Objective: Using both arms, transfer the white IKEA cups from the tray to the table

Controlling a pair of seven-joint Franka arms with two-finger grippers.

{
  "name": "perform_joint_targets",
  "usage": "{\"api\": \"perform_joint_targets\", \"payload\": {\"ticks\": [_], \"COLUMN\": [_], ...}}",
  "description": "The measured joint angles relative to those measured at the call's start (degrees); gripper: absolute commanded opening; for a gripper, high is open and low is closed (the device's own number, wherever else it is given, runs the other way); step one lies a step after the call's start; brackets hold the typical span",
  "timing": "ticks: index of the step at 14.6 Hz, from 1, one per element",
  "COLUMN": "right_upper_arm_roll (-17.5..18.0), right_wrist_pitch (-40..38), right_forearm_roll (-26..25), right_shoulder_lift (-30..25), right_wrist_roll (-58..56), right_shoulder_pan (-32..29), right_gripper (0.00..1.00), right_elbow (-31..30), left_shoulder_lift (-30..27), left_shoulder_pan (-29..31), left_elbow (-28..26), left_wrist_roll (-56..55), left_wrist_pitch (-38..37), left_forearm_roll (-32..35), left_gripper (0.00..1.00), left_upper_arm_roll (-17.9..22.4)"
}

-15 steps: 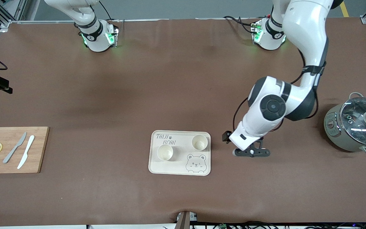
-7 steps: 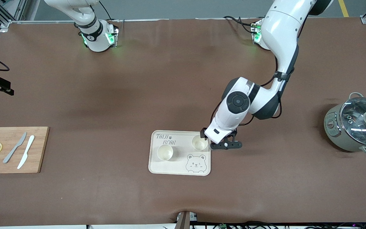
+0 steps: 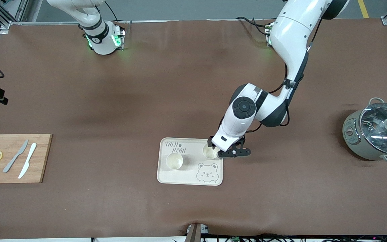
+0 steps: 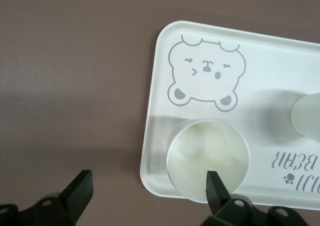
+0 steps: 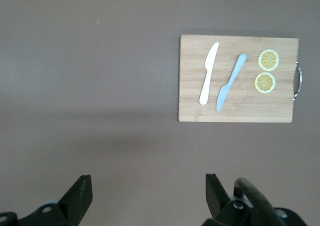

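Two white cups stand on the cream bear-printed tray (image 3: 193, 179). One cup (image 3: 174, 161) is toward the right arm's end, the other cup (image 3: 209, 154) at the tray's edge toward the left arm's end. My left gripper (image 3: 228, 154) is open and low over that edge. In the left wrist view (image 4: 148, 181) one finger (image 4: 216, 186) is over this cup's (image 4: 207, 156) rim, the other finger over bare table beside the tray (image 4: 260, 61). The second cup (image 4: 307, 113) shows partly. My right gripper (image 5: 148, 182) is open and empty, high over bare table.
A wooden cutting board (image 3: 44, 161) with two knives and two lemon slices lies at the right arm's end; it shows in the right wrist view (image 5: 239, 111). A grey pot with a glass lid (image 3: 376, 134) stands at the left arm's end.
My left gripper has moved from the bare table beside the tray over to the tray's edge, reaching the nearer cup. The cups and tray have not moved.
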Motion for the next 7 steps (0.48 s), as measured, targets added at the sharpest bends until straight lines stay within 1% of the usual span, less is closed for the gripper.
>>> {"api": "perform_joint_targets", "payload": {"ticks": [3, 5, 7], "right_upper_arm_roll": [-0.3, -0.2, 0.1], "right_wrist_pitch": [-9.1, -12.2, -12.9], "right_forearm_roll": [6.4, 7.6, 8.2], "right_shoulder_lift": [2.1, 4.5, 6.2], "right_wrist_roll": [5.5, 7.5, 8.3], "right_shoulder_pan": [-0.5, -0.5, 0.4], "right_gripper": [1.00, 1.00, 1.00], "right_elbow": [6.5, 10.5, 12.9], "left_shoulder_lift": [0.8, 1.5, 2.5], "left_shoulder_pan": [-0.3, -0.4, -0.6], "left_elbow": [0.0, -0.1, -0.1], "left_wrist_roll": [-0.3, -1.6, -3.8], "left_wrist_pitch": [0.9, 2.2, 3.8], "left_forearm_roll": [0.8, 2.2, 4.6], "left_gripper": [1.00, 1.00, 1.00], "left_upper_arm_roll": [0.0, 0.0, 0.0]}}
